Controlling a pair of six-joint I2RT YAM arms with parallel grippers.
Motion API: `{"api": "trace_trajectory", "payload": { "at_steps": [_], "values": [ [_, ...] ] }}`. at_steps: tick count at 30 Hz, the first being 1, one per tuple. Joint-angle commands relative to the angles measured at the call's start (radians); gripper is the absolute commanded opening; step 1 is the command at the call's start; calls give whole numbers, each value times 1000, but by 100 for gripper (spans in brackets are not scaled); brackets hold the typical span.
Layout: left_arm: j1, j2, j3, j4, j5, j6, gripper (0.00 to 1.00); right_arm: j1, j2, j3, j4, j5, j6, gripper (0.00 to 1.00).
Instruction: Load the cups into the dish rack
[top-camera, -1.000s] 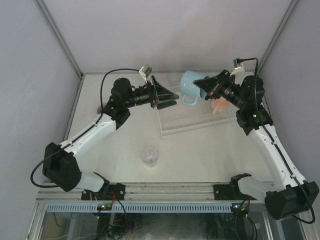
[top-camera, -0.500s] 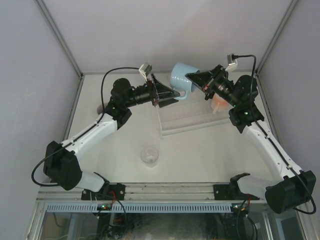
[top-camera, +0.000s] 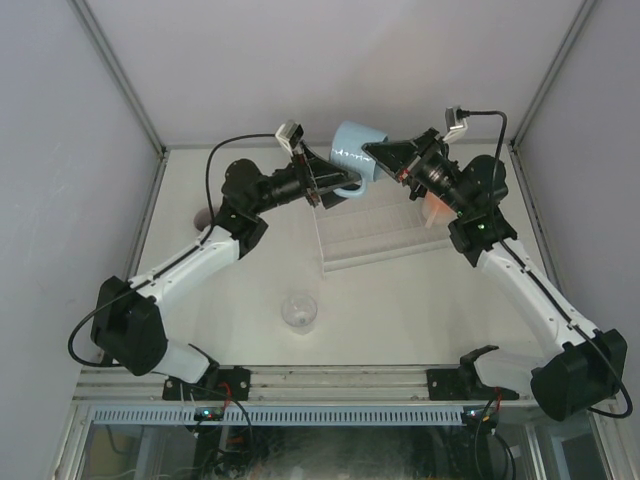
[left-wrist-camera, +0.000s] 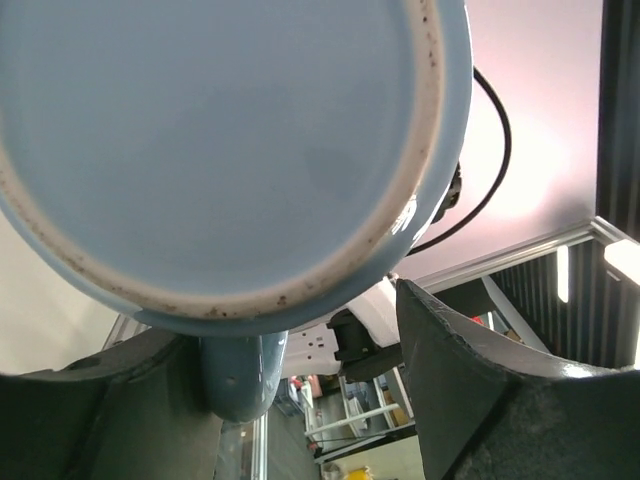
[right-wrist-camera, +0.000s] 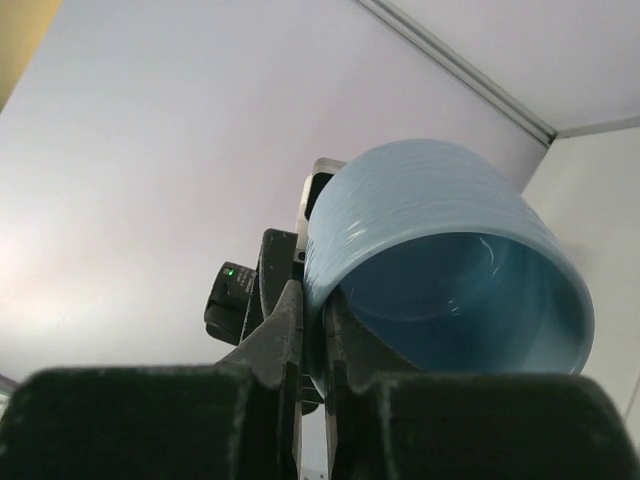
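Light blue mug (top-camera: 350, 145), rim pinched by right gripper (top-camera: 372, 152), hung above dish rack (top-camera: 385, 240); left gripper (top-camera: 340, 183) gaped around its handle; glass tumbler (top-camera: 299, 311) stood outside the rack, unloaded.

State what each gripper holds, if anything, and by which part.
The right gripper pinches the light blue mug by its rim, one finger inside, one outside. The left gripper is open around the mug's handle, not gripping it.

Blue mug (top-camera: 352, 150) closely crowds the left claw (top-camera: 345, 182).
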Motion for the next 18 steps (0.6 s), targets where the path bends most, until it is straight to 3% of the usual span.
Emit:
{"api": "trace_trajectory", "payload": {
  "at_steps": [1, 10, 13, 18],
  "values": [
    [-12, -11, -2, 206, -15, -89, 67, 35, -7, -17, 154, 5, 11, 0],
    [-13, 3, -9, 231, 9, -116, 59, 68, 9, -31, 132, 21, 1, 0],
    [-13, 0, -17, 231, 6, -112, 50, 68, 7, -32, 125, 25, -7, 0],
    [-14, 8, -16, 227, 5, -111, 26, 67, 10, -32, 107, 21, -22, 0]
  ]
}}
